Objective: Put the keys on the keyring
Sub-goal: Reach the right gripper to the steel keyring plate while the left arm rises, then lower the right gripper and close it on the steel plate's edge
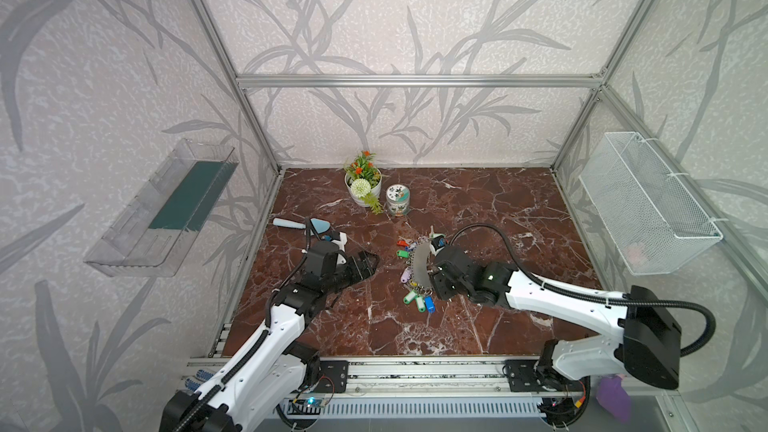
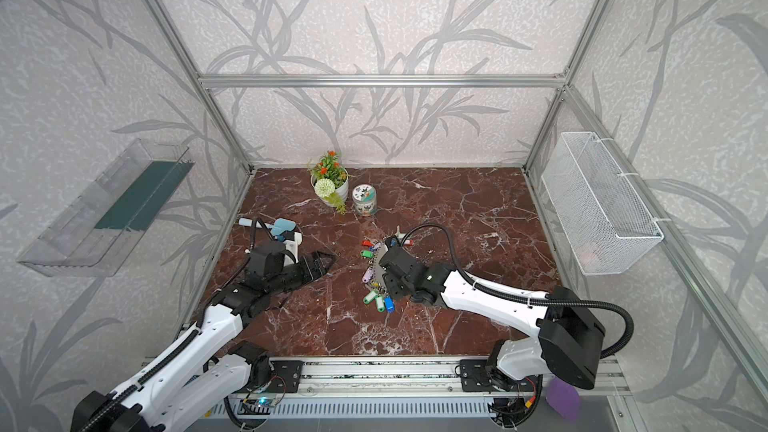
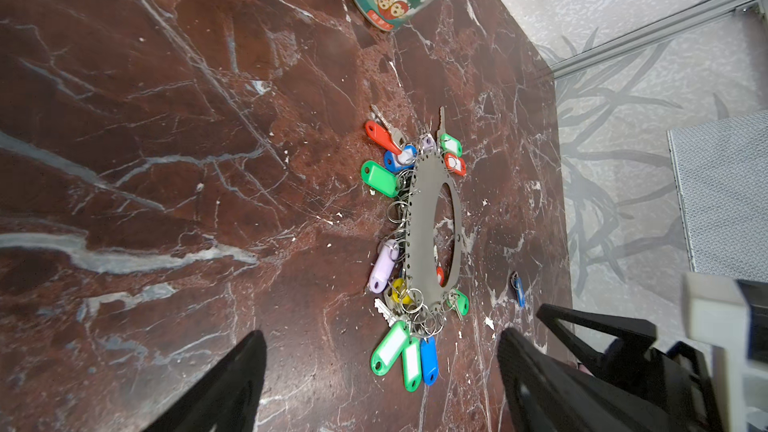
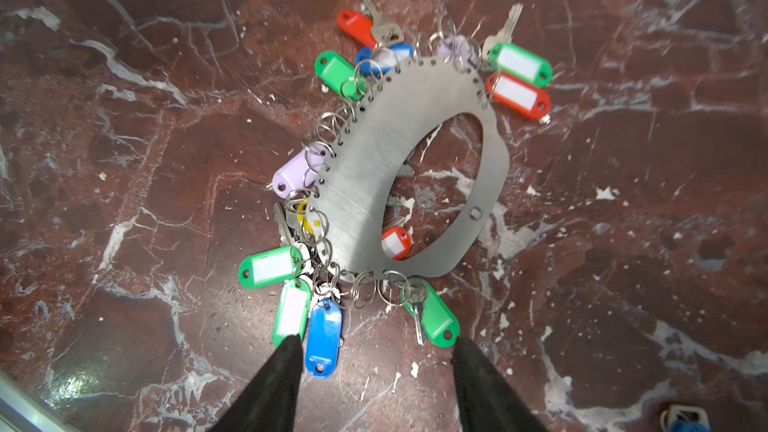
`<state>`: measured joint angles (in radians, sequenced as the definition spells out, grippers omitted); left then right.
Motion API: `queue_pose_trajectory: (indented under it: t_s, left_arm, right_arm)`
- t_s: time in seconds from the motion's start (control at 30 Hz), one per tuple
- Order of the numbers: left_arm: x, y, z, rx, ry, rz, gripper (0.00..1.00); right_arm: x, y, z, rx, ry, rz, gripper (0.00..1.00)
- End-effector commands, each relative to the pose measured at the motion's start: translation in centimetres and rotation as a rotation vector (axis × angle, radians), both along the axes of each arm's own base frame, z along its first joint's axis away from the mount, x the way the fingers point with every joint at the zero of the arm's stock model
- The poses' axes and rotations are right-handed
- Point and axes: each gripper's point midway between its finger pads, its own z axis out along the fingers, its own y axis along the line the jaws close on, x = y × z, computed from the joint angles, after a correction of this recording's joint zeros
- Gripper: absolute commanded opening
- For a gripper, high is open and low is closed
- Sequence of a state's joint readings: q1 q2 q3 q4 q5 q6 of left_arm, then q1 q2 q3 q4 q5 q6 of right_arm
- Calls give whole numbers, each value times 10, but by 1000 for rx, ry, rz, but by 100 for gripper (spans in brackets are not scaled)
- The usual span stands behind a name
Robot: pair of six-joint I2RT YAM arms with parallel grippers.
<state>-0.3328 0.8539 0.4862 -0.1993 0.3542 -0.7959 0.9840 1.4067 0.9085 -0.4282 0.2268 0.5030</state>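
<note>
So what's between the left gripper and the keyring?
Bare marble tabletop, then the keys fringing the keyring; a top view shows it, the left gripper open and touching nothing.

Brushed, matt grey metal keyring (image 4: 357, 193), fringed with glossy plastic keys (image 4: 323, 336) and shiny wire rings (image 4: 332, 126), on a polished red marble-look tabletop (image 4: 124, 201).

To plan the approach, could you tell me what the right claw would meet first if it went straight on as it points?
Probably the blue key tag, just ahead of the right claw, then the keyring beyond; its height is unclear.
</note>
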Motion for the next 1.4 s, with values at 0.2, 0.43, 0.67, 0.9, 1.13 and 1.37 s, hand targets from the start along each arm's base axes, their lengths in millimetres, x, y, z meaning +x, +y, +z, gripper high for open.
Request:
queue_pose_trajectory:
  t_s: [0.2,0.43,0.67,0.9,1.13,1.37]
  left_arm:
    - [-1,7,15,35,-74,13,87]
    - [-2,7,16,32,-84,11,87]
    - [-1,7,11,39,-79,13,87]
    - [0,9,10,42,-91,26,87]
    - [-1,10,10,42,-92,31,87]
    - [-1,11,8,44,-91,33,87]
  right_arm:
    - [4,12,-22,-75,193,-231,41]
    - [3,16,-42,-152,276,-290,37]
    - [3,10,-53,-204,286,-311,35]
    - [5,13,-58,-201,296,-324,34]
    - [8,17,-69,-212,305,-323,33]
    - [9,14,-70,-215,300,-333,31]
